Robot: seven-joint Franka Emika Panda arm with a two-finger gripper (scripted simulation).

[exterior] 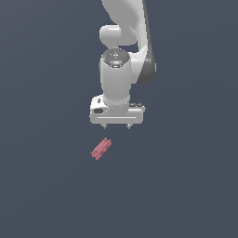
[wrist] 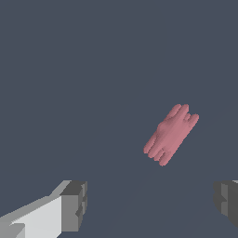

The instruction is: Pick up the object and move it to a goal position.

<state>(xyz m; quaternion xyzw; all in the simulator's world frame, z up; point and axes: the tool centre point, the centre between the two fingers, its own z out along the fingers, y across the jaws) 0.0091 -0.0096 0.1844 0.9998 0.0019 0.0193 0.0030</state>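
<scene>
The white two-fingered gripper (exterior: 117, 126) hangs spread wide with nothing between its grey pads (wrist: 74, 205), touching nothing. The small pinkish-red ridged block (exterior: 101, 148) lies diagonally on the plain dark blue-grey surface (exterior: 186, 186), near the gripper, toward the exterior view's left.

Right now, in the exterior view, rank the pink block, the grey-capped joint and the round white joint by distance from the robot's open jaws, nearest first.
1. Pink block, just below, toward the view's left.
2. Grey-capped joint, above the jaws.
3. Round white joint, higher still.
</scene>
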